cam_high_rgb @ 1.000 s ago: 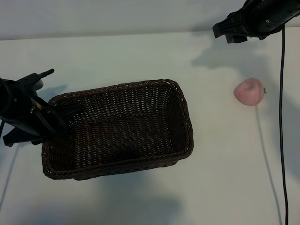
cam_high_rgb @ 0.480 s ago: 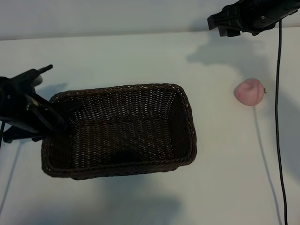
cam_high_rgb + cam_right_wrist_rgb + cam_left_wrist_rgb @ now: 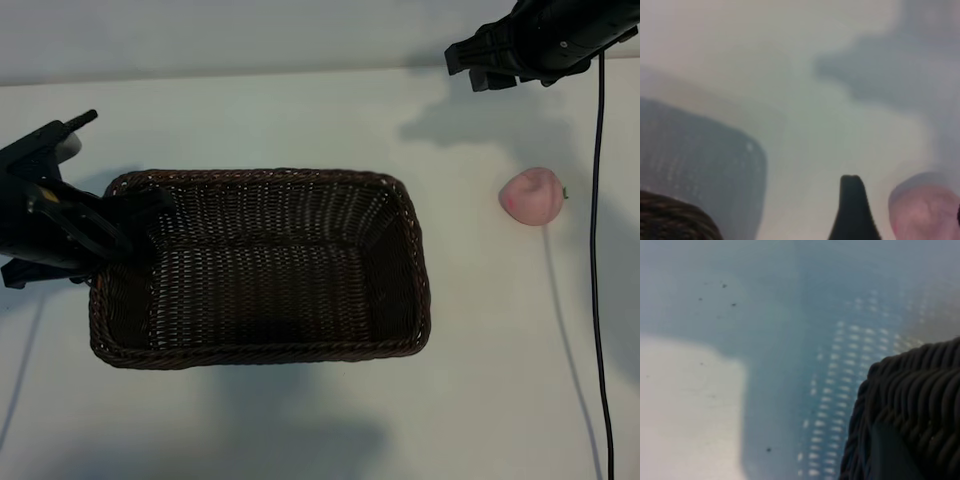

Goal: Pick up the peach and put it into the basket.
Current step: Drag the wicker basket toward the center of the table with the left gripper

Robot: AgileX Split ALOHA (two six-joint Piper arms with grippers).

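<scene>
No readable text, labels, brands, numbers or signs anywhere in view.

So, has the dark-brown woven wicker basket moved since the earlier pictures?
Yes. The basket has swung level, its right end nearer the unmoved peach.

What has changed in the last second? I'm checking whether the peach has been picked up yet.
The dark-brown woven wicker basket, with the left gripper at its left rim, has swung round from skewed to square with the view's edges. The small pale-pink peach lies untouched on the white table; the right gripper still hovers beyond it.
</scene>
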